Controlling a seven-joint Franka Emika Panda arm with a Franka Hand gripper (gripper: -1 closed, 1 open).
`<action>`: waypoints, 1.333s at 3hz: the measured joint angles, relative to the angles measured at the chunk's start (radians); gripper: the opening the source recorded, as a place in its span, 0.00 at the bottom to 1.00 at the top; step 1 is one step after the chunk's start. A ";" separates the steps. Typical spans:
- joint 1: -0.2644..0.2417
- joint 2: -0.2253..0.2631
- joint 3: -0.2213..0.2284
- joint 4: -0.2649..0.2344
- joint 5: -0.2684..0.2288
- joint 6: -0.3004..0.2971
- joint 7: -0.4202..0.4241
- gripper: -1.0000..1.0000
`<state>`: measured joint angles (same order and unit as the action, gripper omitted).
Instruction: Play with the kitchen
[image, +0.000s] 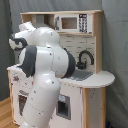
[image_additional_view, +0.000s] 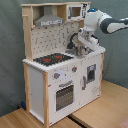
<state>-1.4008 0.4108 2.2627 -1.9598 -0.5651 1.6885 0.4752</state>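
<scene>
One white robot arm is reached over the tall white-and-light-wood toy kitchen, which stands on the wooden floor. Its hand is poised above the grey sink beside the black faucet, presumably to work it; whether the hand is open cannot be told.

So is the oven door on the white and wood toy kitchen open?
No, the oven door on the white and light wood toy kitchen sits shut, flat against its front in the second exterior view.
</scene>
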 joint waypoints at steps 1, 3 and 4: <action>0.000 0.063 0.012 -0.020 -0.066 0.000 0.039 0.00; -0.082 0.107 -0.010 -0.065 -0.178 0.062 0.098 0.00; -0.112 0.106 -0.070 -0.091 -0.188 0.136 0.098 0.00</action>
<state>-1.5125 0.5165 2.1931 -2.0507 -0.7535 1.8247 0.5732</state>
